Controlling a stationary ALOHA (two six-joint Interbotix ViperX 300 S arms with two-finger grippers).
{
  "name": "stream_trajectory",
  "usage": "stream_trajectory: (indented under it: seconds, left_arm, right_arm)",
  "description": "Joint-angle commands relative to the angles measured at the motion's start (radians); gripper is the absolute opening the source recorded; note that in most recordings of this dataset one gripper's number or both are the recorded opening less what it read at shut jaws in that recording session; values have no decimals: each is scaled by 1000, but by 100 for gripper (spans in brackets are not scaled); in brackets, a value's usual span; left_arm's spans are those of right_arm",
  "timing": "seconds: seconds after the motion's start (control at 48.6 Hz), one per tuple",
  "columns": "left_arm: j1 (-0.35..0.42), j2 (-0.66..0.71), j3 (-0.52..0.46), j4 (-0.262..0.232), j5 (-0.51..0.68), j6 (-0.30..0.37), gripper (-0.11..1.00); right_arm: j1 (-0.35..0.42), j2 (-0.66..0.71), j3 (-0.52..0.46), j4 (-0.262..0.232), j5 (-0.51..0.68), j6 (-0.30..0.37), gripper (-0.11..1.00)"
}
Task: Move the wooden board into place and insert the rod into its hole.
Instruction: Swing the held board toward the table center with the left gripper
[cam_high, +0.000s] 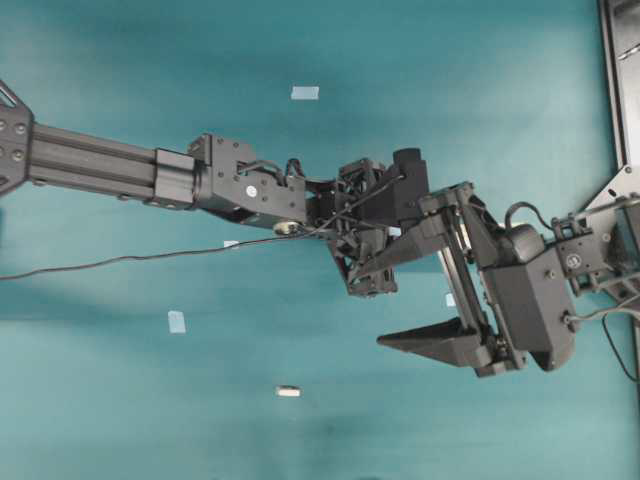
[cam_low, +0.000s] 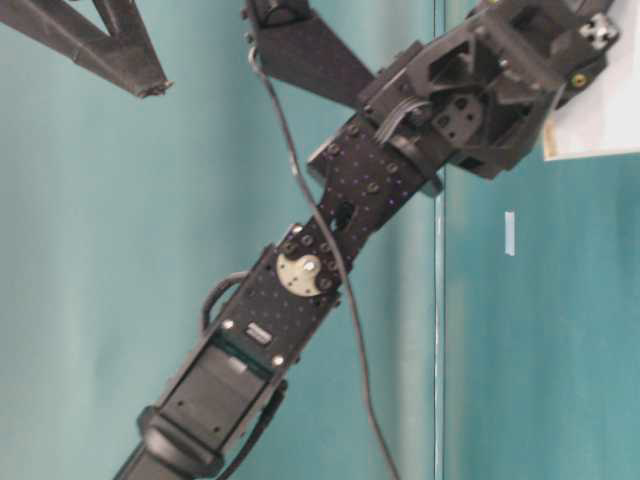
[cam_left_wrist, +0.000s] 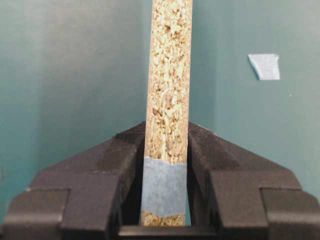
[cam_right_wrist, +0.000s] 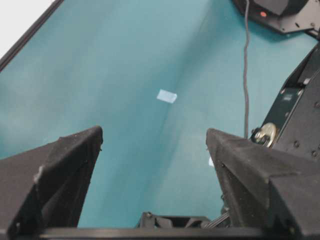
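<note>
Two claws are mine here, and only the left gripper (cam_left_wrist: 165, 165) has work in it: its jaws are pinched narrow on the wooden board (cam_left_wrist: 169, 75), gripping it by its two broad faces so that the raw speckled edge faces my wrist camera. A band of blue tape (cam_left_wrist: 164, 185) wraps the board right where my fingers (cam_left_wrist: 100, 175) clamp it. The board is down at the tabletop, near its middle, though in the overhead view my own arm hides it.

It looks like pressed chipboard: stiff, light, rough enough not to slip, but crumbly at the edges, so I judge a firm, steady squeeze near one end is right, leaving the far end and its hole free. I cannot see a hole from this edge-on angle.

My right gripper (cam_high: 425, 290) hangs empty with its jaws spread wide, near the tabletop's right edge.

The rod (cam_high: 288, 391) lies alone toward the near edge of the tabletop, well apart from both claws. It is tiny, smooth and round, so it may roll; I would take it across its middle.
</note>
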Motion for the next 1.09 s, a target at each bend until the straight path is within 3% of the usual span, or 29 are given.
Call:
stream_trajectory:
  seconds: [0.0, 0.844, 0.988, 1.071]
  left_arm:
    - [0, -20, -32, 3, -9, -6, 22]
    - [-3, 11, -60, 8, -52, 3, 23]
    - [-9, 3, -55, 8, -34, 5, 60]
    - [-11, -6, -48, 8, -26, 5, 56]
  right_arm:
    - [0, -14, -12, -2, -3, 2, 93]
    - [0, -14, -5, -2, -3, 0, 93]
    - [0, -15, -2, -2, -5, 0, 93]
    - [0, -14, 0, 0, -5, 0, 93]
